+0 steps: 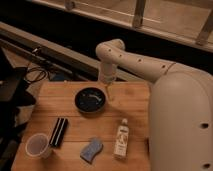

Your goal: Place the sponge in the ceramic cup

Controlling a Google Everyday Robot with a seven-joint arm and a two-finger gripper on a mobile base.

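The blue-grey sponge [91,149] lies flat on the wooden table [132,98] near its front edge, a little right of centre. The pale ceramic cup [38,145] stands upright at the front left corner, well left of the sponge. My gripper [109,93] hangs from the white arm over the back of the table, just right of the black bowl, far from both sponge and cup. Nothing shows in it.
A wide black bowl [90,100] sits at the table's middle back. A black rectangular block [59,132] lies between cup and sponge. A small pale bottle [120,138] lies right of the sponge. My large white arm body [182,120] covers the table's right side.
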